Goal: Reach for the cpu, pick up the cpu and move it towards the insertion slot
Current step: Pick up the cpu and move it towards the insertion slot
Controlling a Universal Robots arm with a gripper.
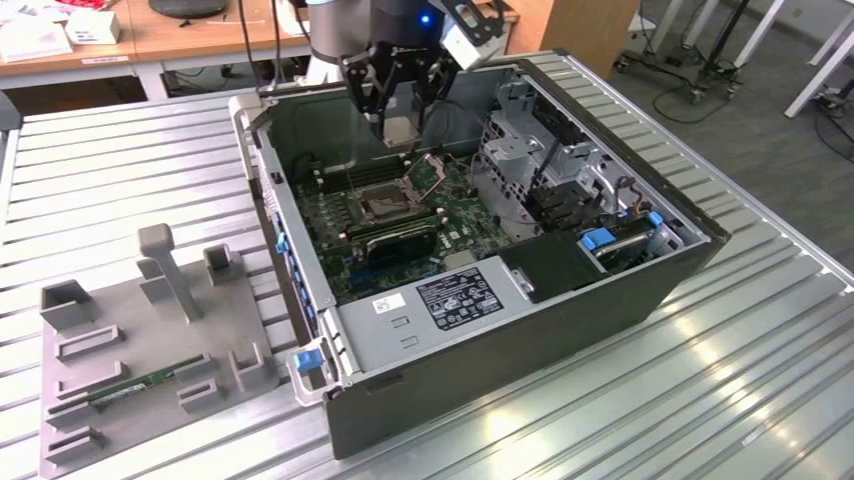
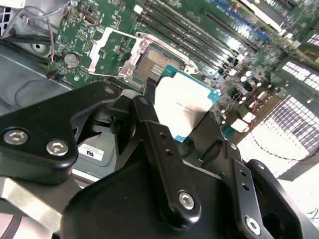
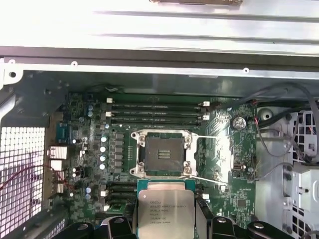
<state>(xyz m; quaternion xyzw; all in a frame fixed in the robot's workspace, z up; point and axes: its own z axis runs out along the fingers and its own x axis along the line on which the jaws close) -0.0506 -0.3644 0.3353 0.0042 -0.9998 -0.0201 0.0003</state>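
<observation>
Silvery cpu (image 3: 164, 211) clamped in my claw (image 2: 172, 122), carried just short of the open insertion slot (image 3: 163, 153); alignment needed.

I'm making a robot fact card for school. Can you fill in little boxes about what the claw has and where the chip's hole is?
holding: the claw is shut on the cpu, gripped at its edges
chip position: lifted above the motherboard, not seated
insertion slot: open, dark centre bare, frame and wire lever swung aside
chip versus slot: beside the slot in both wrist views, not over it
computer case: lying on its side, open on a metal table
</observation>
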